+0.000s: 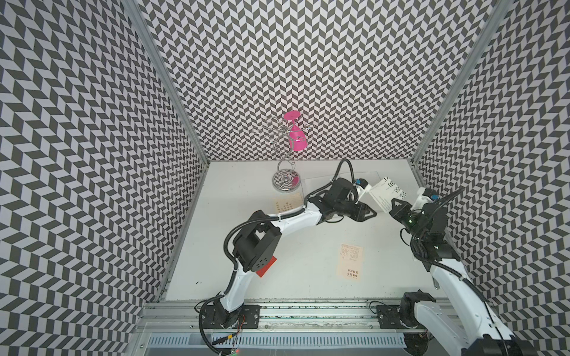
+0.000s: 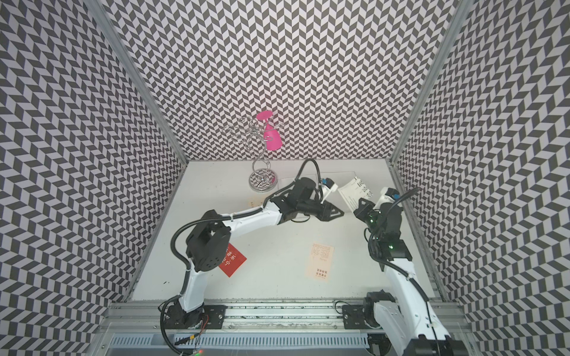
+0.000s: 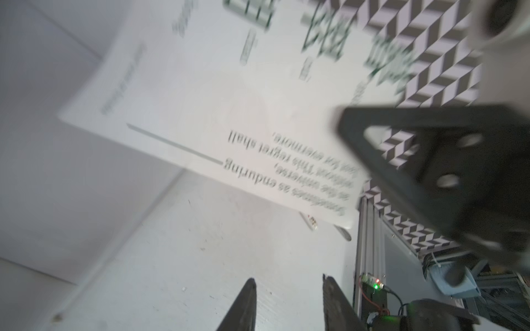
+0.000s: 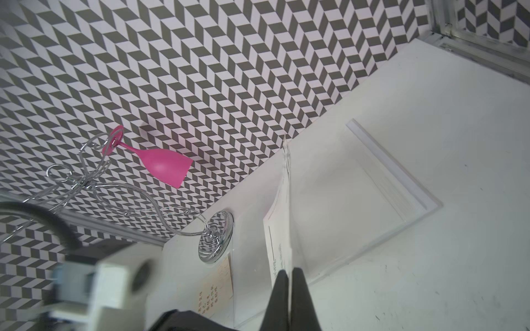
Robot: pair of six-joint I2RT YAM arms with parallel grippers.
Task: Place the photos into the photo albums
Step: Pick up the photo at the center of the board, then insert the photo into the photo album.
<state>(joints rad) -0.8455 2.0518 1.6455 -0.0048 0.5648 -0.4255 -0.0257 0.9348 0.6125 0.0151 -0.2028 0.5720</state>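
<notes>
Clamping a white card (image 1: 384, 192) in the right pincer (image 4: 289, 275) above the counter's (image 1: 308, 240) far right corner, left pincer (image 3: 288, 279) apart and empty, the robot seems early on: red card (image 2: 233, 262), peach card (image 1: 350, 262) and cream card (image 1: 288, 205) lie loose.

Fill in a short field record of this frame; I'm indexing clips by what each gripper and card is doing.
right gripper: shut on white card, held above the table
left gripper: open, empty, beside that card
centre cream card: flat, mid-table
far cream card: flat by rack base, partly behind left arm
red card: flat, partly under left arm
clear sleeve: flat at table's far side, likely the album
rack: pink glass hanging
</notes>
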